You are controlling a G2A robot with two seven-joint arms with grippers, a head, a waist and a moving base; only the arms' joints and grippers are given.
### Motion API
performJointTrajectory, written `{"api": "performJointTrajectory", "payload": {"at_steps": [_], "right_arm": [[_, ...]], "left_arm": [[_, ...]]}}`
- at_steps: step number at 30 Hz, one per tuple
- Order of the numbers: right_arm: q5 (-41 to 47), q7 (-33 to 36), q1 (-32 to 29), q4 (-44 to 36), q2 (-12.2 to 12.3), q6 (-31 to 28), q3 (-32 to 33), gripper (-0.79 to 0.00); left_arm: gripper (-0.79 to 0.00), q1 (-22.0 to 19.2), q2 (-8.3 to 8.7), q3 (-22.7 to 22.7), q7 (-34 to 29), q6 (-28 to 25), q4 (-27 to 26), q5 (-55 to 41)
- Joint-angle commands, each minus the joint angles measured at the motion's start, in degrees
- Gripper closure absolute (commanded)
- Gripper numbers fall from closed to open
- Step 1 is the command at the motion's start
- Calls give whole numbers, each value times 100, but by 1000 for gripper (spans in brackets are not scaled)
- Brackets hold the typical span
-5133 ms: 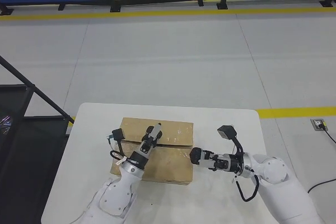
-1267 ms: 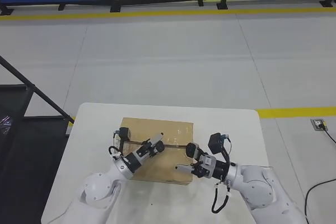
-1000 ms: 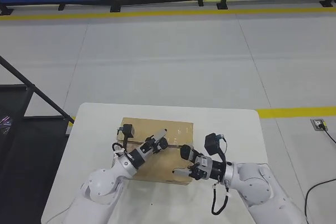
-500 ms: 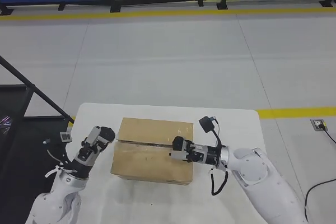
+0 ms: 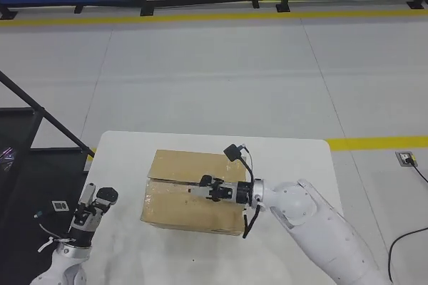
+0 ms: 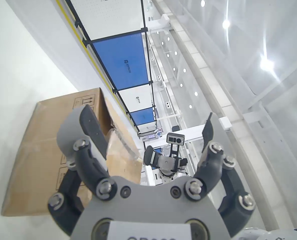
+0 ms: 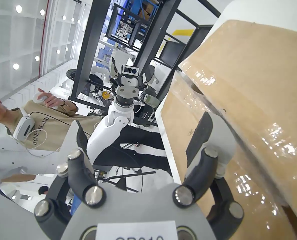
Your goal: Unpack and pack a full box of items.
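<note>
Right claw (image 5: 202,187) spread at the box (image 5: 172,208) seam — left claw (image 5: 98,195) well apart.

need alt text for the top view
A cardboard box sits on a white table; the right pincer, open, is at the seam on its top. The left pincer, open, is near the table's left edge, apart from the box.

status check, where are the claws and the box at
Right claw open at the taped top seam of the brown cardboard box. Left claw open, clear of it, at the edge of the white table. Nothing in the way.
</note>
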Motion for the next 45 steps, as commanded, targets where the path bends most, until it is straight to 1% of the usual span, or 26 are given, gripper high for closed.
{"api": "performJointTrajectory", "payload": {"at_steps": [1,5,10,17,22,28,31,32,36,38,41,45], "right_arm": [[90,-21,158,218,-70,117,-129,-785],[232,-121,423,608,-221,441,-369,-785],[437,-155,601,991,-372,487,-545,-785],[592,-190,789,1325,-574,487,-773,-785],[779,-156,980,1660,-753,482,-942,-785],[954,-172,1212,2057,-987,325,-1128,-785],[880,-279,1325,2210,-1103,178,-1232,-785],[804,-356,1353,2237,-1136,78,-1265,-785],[549,-640,1326,2190,-1188,-677,-1237,-785],[507,-613,1273,2109,-1193,-861,-1212,-785],[497,-501,1235,2012,-1226,-757,-1232,-785],[544,-460,1274,2110,-1337,-433,-1335,-785]], "left_arm": [[-785,-90,-1,79,-82,-3,149,-2],[-785,-228,-4,230,-212,-31,332,25],[-785,-283,-9,344,-284,-42,407,-3],[-785,-316,-14,502,-379,-43,478,47],[-785,-293,-21,608,-421,-77,469,40],[-785,-263,-28,717,-437,-115,440,44],[-785,-258,-31,761,-436,-131,432,48],[-785,-256,-32,771,-430,-136,430,48],[-785,-251,-31,796,-426,-145,423,43],[-785,-251,-30,806,-431,-147,422,30],[-785,-259,-32,839,-434,-150,422,23],[-785,-276,-34,880,-451,-179,425,-11]]}}
